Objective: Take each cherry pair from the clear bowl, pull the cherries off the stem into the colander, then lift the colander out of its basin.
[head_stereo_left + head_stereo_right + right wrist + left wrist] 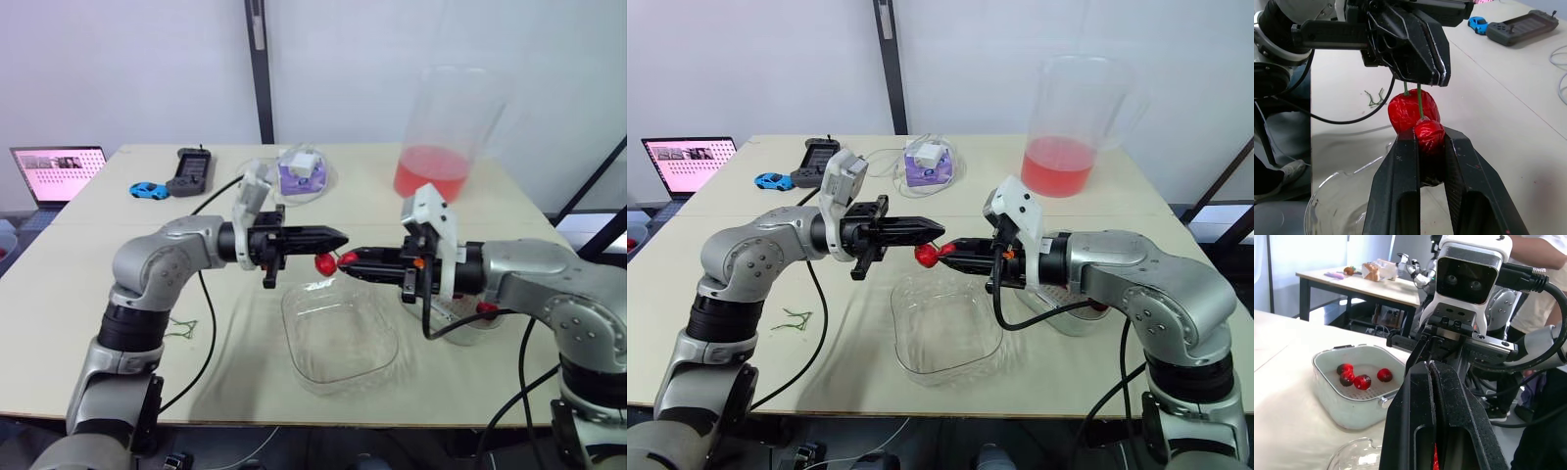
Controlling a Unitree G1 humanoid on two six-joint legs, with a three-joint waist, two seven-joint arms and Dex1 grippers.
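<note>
A cherry pair hangs between my two grippers above the clear bowl. My left gripper is shut on the green stems. My right gripper is shut on one red cherry. The other cherry hangs free just to the left of it. The white colander sits in its basin on the right, mostly hidden under my right forearm, with several cherries inside.
A tall pitcher of red liquid stands at the back right. A purple box, a black controller, a blue toy car and a laptop lie at the back left. Loose stems rest near my left arm.
</note>
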